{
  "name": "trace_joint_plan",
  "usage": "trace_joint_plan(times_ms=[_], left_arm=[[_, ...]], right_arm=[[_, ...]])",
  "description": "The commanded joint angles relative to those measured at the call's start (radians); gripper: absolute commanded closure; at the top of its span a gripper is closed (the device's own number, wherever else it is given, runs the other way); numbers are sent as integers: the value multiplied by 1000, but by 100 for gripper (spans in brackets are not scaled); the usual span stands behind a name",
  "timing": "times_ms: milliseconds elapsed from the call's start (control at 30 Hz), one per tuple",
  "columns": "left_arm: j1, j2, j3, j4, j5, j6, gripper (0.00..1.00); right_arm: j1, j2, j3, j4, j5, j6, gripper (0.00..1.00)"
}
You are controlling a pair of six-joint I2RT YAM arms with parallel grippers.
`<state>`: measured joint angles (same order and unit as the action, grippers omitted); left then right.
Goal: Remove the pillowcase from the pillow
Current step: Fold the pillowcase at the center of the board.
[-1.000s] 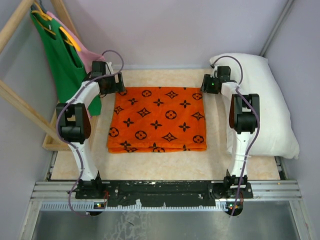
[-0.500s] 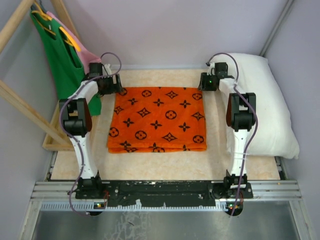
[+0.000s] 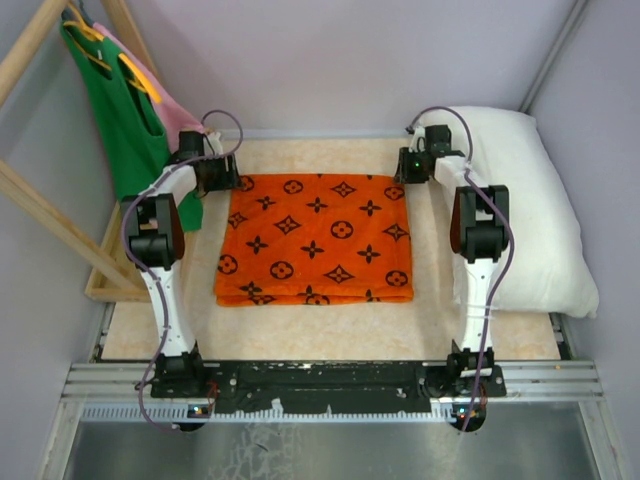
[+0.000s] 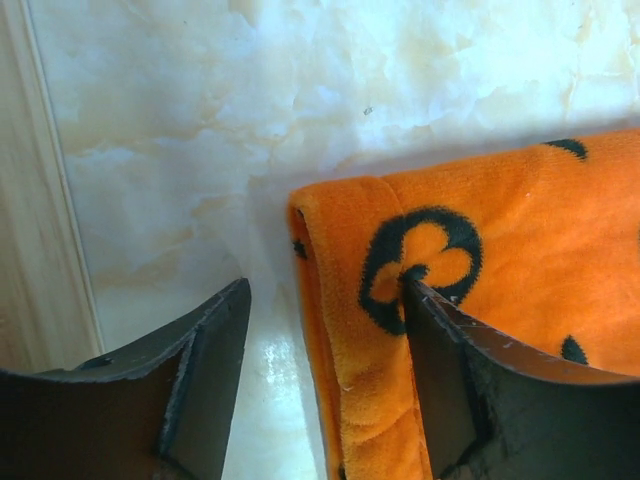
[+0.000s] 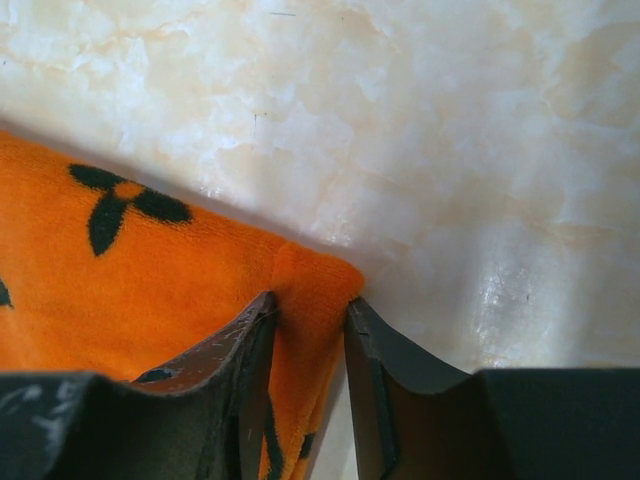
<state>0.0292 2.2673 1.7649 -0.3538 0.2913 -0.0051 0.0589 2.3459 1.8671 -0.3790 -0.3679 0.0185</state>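
Note:
The orange pillowcase [image 3: 315, 240] with black motifs lies folded flat in the middle of the table. The white pillow [image 3: 540, 200] lies bare along the right side, behind my right arm. My left gripper [image 3: 226, 174] is at the pillowcase's far left corner. In the left wrist view it [image 4: 325, 300] is open, with the folded edge of the pillowcase [image 4: 470, 300] between its jaws and one finger resting on the fabric. My right gripper [image 3: 407, 168] is at the far right corner. In the right wrist view it [image 5: 310, 305] is closing around the corner of the pillowcase [image 5: 150, 270].
A green tank top [image 3: 130, 130] and a pink garment [image 3: 180, 115] hang on a wooden rack [image 3: 40, 210] at the far left, close behind my left gripper. The rack's wooden base [image 4: 40, 200] lies left of that gripper. Walls enclose the back and sides.
My left gripper has come down and my right gripper has moved a little left, bringing the grippers onto the pillowcase's two far corners. The pillowcase and pillow have not moved.

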Motion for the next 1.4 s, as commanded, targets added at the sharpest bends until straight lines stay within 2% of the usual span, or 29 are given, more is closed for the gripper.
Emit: trace_joint_plan(times_ms=[0,200,267,300,433,467,500,600,700,867,1000,1067,1233,1367], left_arm=[[15,52,14,29,60,25,33],[16,78,10,63,123,33,38],[16,79,5,92,133,22,42],[16,80,7,100,140,18,45],[15,86,28,114,182,28,65],[16,84,30,119,189,35,71],[16,79,30,126,190,40,82],[18,46,15,175,198,42,100],[18,9,-22,277,219,0,100],[17,-23,-10,412,247,-93,100],[18,-19,79,458,253,-140,100],[18,-12,142,458,266,-159,100],[16,-11,230,494,270,-180,100],[16,-30,222,532,275,-168,100]], right_arm=[[21,49,6,-84,-27,4,69],[28,61,18,-83,-59,19,85],[28,64,21,-81,-71,25,98],[27,64,24,-81,-80,25,100],[14,41,10,-60,-116,43,100],[5,32,5,-48,-132,59,100],[-5,23,2,-40,-147,71,100],[-34,3,22,-34,-183,95,100],[-45,12,105,-88,-175,86,100],[-46,65,342,-200,-146,67,100],[-52,136,607,-296,-125,64,100],[-61,153,681,-312,-127,77,100],[-78,68,570,-221,-130,97,100],[-86,5,485,-188,-83,76,100]])
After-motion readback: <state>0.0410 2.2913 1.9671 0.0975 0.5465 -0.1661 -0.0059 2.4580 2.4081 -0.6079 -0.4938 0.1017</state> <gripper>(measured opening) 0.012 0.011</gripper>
